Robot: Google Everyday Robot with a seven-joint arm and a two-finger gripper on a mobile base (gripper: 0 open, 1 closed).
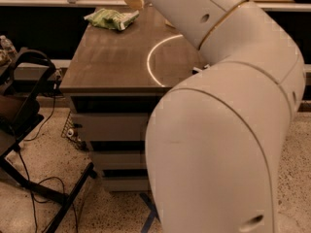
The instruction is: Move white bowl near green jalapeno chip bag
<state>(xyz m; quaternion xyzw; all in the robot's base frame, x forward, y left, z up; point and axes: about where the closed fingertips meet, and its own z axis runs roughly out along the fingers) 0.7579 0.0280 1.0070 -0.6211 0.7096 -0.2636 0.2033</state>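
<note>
The green jalapeno chip bag (112, 19) lies on the far left part of the brown table (112, 67). My large white arm (228, 106) fills the right of the view and reaches over the table toward the top edge, just right of the bag. The gripper at its end is cut off by the top edge. A small pale tan shape (135, 1) shows under the arm's end; I cannot tell what it is. The white bowl is hidden or out of view.
A bright ring of reflected light (151, 57) lies on the table top. Drawers (109, 127) sit under the table. A black stand (24, 130) and cables (34, 198) are on the floor at the left. A counter (48, 1) runs behind.
</note>
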